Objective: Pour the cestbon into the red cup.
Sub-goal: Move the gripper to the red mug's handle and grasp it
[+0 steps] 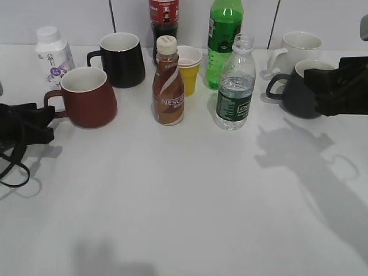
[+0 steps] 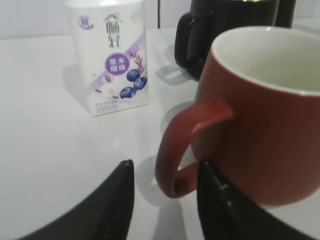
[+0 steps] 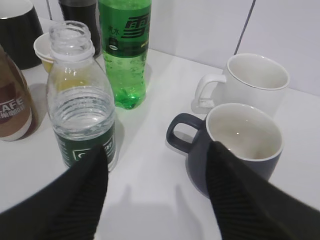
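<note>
Left wrist view shows the left gripper [image 2: 165, 187], fingers spread, straddling the loop handle of the red cup [image 2: 260, 125]; closing on it looks next. Across the table, the right gripper [image 3: 157, 187] hovers high and open, facing the uncapped cestbon [image 3: 80, 105] and a grey-blue mug [image 3: 235, 147], still unaligned.

In the left wrist view the red cup [image 2: 260, 125] runs past the right edge beyond the right finger [image 2: 220, 205]. The black mug [image 2: 225, 30] is cropped above. The right wrist fingers [image 3: 85, 195] cover the cestbon's [image 3: 82, 115] base.
</note>
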You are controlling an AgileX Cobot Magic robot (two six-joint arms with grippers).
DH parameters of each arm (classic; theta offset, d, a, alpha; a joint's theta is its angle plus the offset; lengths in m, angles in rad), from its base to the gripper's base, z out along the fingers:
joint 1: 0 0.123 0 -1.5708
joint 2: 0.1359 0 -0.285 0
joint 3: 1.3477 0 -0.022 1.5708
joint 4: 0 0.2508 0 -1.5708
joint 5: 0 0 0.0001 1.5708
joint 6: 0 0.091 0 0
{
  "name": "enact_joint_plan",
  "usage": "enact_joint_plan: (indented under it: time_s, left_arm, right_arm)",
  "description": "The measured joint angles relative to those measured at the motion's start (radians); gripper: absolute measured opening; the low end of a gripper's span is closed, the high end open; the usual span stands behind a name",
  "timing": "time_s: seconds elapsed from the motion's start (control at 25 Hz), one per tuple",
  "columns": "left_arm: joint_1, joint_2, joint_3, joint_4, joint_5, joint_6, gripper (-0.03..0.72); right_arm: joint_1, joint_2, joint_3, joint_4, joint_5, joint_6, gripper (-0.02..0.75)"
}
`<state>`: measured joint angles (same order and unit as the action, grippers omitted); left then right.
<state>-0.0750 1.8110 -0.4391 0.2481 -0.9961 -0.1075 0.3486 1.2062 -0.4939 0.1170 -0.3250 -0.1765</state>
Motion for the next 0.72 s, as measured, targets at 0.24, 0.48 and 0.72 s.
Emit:
enact_joint_plan:
  time_s: [0.24,0.48,0.72]
  left_arm:
    - [0.000,0.049,-0.044,-0.001,-0.014,0.002,0.321]
    - [0.000,0.075,-0.086,-0.001,-0.013,0.002,0.321]
    - [0.000,0.123,-0.134,-0.001,-0.013,0.002,0.321]
  right_arm:
    - [0.000,0.000,0.000,0.000,0.000,0.000,0.467]
    - [0.000,0.000,0.000,-0.003,0.002,0.000,0.467]
    - [0.000,0.000,0.000,-0.006,0.002,0.000,0.467]
